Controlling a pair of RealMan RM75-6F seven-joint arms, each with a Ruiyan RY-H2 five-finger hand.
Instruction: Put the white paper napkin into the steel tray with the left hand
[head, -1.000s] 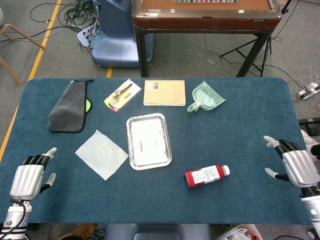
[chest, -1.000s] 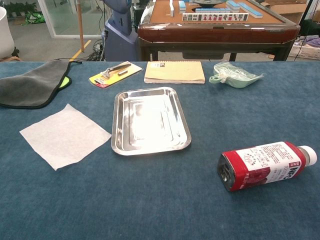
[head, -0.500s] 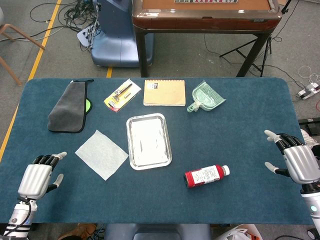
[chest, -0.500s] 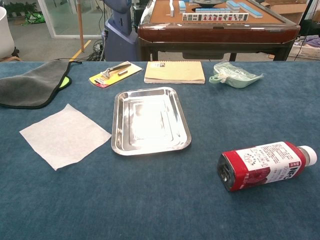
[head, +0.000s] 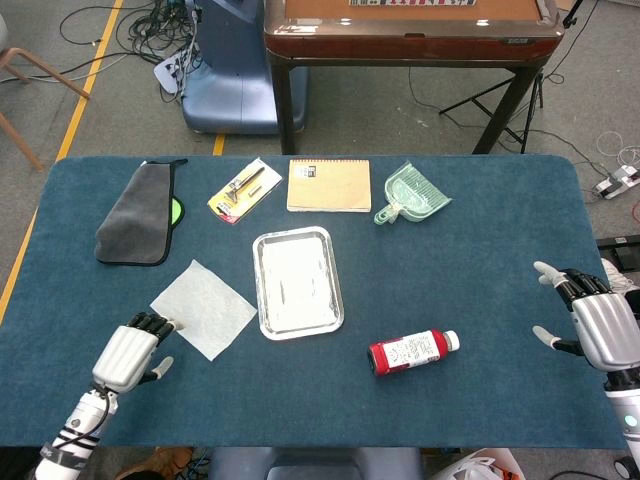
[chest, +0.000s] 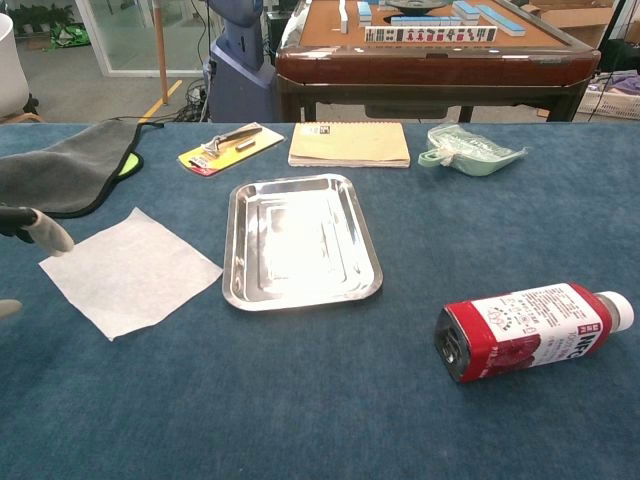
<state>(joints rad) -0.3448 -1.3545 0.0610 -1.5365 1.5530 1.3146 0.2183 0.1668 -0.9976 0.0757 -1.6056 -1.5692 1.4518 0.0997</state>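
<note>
The white paper napkin (head: 203, 307) (chest: 129, 270) lies flat on the blue table, just left of the steel tray (head: 297, 281) (chest: 300, 240), which holds nothing. My left hand (head: 130, 354) hovers at the napkin's near-left corner with its fingers apart and nothing in it; only its fingertips (chest: 40, 230) show at the chest view's left edge. My right hand (head: 596, 325) stays open at the table's far right edge, away from everything.
A red bottle (head: 412, 350) (chest: 530, 329) lies on its side to the right of the tray. Behind the tray sit a grey cloth (head: 137, 212), a yellow razor card (head: 244, 189), a notebook (head: 329, 185) and a green dustpan (head: 412, 193).
My left hand has moved right and down from the table's left edge to the napkin's near corner, and its fingertips have entered the chest view. The right hand barely moved.
</note>
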